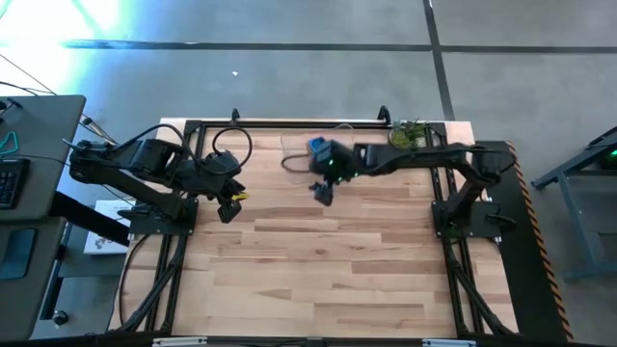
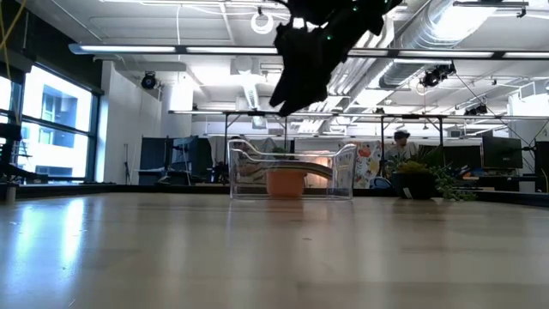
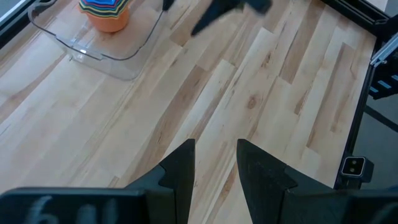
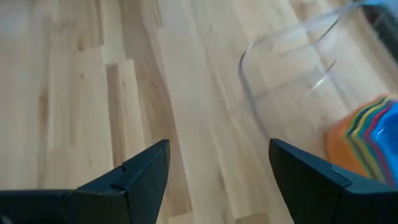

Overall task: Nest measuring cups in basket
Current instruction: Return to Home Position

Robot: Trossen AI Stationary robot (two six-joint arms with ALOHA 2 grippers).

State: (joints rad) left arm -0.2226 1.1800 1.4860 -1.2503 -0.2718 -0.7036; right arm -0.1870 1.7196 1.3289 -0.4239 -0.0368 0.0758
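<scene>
Standing near the far edge of the table, about at its middle, the basket is a clear plastic bin with thin smooth walls and rounded corners, and the light wood planks show through it. Inside it are the measuring cups, put one into another as a single stack. The outer cup is red-orange and round, and inside it show the thin rims of yellow, green and blue cups. The stack is near the middle of the basket and rests on its bottom. The right gripper hangs in the air above the table, just in front of the basket and higher than its rim. Its two flat dark fingers are spread wide and they grasp nothing. The left gripper is over the left edge of the table, well apart from the basket. Its fingers are released with a narrow gap, and between them only bare wood shows. The table top is made of long pale boards with visible grain and some darker strips. A small potted plant stands at the far right corner of the table.
</scene>
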